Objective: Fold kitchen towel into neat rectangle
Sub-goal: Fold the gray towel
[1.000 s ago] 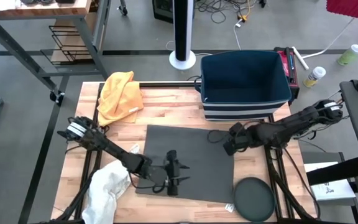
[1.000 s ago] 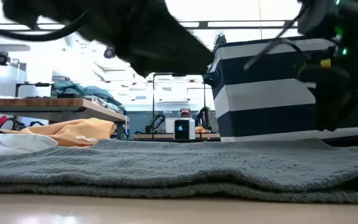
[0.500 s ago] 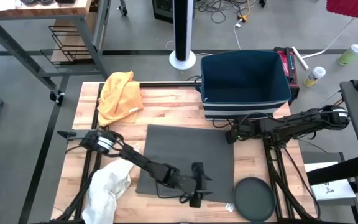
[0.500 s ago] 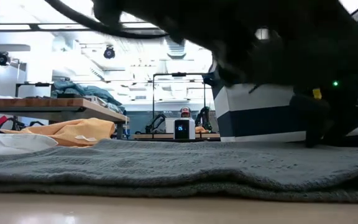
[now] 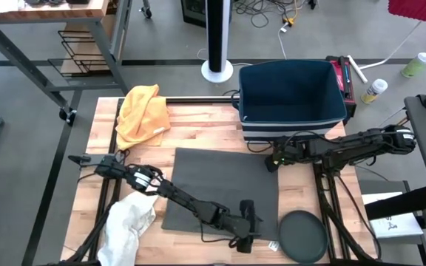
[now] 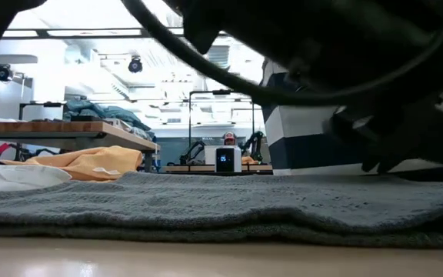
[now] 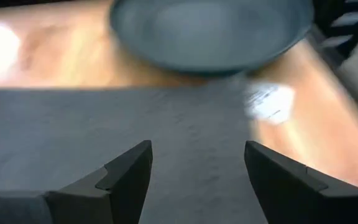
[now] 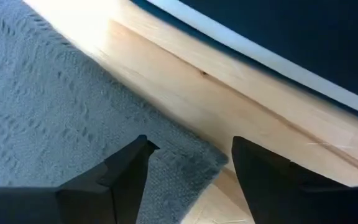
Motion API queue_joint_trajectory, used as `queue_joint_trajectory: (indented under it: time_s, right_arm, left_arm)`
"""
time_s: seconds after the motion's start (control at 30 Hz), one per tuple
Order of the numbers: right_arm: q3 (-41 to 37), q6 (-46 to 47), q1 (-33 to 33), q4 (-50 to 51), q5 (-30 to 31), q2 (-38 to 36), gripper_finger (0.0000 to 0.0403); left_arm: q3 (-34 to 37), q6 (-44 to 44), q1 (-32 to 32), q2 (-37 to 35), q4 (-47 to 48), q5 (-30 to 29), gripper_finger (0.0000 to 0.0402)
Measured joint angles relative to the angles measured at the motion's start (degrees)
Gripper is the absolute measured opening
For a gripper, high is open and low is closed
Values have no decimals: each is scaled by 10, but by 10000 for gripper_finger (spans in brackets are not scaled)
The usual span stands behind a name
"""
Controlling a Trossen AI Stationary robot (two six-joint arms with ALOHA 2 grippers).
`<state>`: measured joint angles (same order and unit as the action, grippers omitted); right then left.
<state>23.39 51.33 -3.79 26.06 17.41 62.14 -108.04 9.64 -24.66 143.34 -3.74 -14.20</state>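
The left pincer (image 5: pixel 247 238) hangs with its fingers (image 7: pixel 126 174) spread and empty over the near right corner of the dark grey kitchen towel (image 5: pixel 224 188), just beside a dark round dish (image 5: pixel 302 235) and a small white label (image 7: pixel 269 102). The right pincer (image 5: pixel 271 161) is also spread, holding nothing, over the towel's far right corner, near a navy bin with white stripes (image 5: pixel 291 100). The towel lies flat at the middle of the wooden tabletop (image 5: pixel 198 122). An orange cloth (image 5: pixel 143 112) and a white cloth (image 5: pixel 128 222) lie at its left.
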Motion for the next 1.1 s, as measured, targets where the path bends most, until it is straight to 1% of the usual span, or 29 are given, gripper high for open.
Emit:
queue_joint_trajectory:
  time_s: [0.1, 0.27, 0.33, 0.43, 0.57, 0.63, 0.7, 0.83, 0.97, 1.1]
  right_arm:
    - [-4, 3, -2, 1, -3, 14, 220]
    - [-11, 6, -3, -15, -10, 35, 213]
    - [-11, 6, -3, -18, -10, 37, 213]
    - [-11, 7, -3, -24, -10, 40, 217]
    - [-11, 5, -3, -24, -13, 39, 224]
    - [-11, 5, -2, -24, -13, 39, 224]
    - [-11, 4, -2, -25, -13, 39, 221]
    - [-11, -2, -2, -26, -14, 39, 216]
    - [-11, -8, -2, -26, -14, 39, 219]
    - [-11, -11, -2, -26, -14, 39, 224]
  left_arm:
    - [-26, 7, 1, 28, -38, 45, 249]
    - [-108, 10, 0, 92, -40, 71, 249]
    - [-147, 17, 0, 114, -37, 71, 249]
    - [-191, 20, 3, 137, -8, 69, 247]
    - [-235, 0, 5, 149, 50, 37, 242]
    - [-244, -7, 6, 149, 60, 6, 240]
    - [-243, -5, 9, 149, 68, -9, 237]
    - [-228, -3, 12, 149, 65, 2, 229]
    - [-220, -12, 4, 149, 46, 8, 222]
    - [-220, -16, -5, 149, 36, 13, 228]
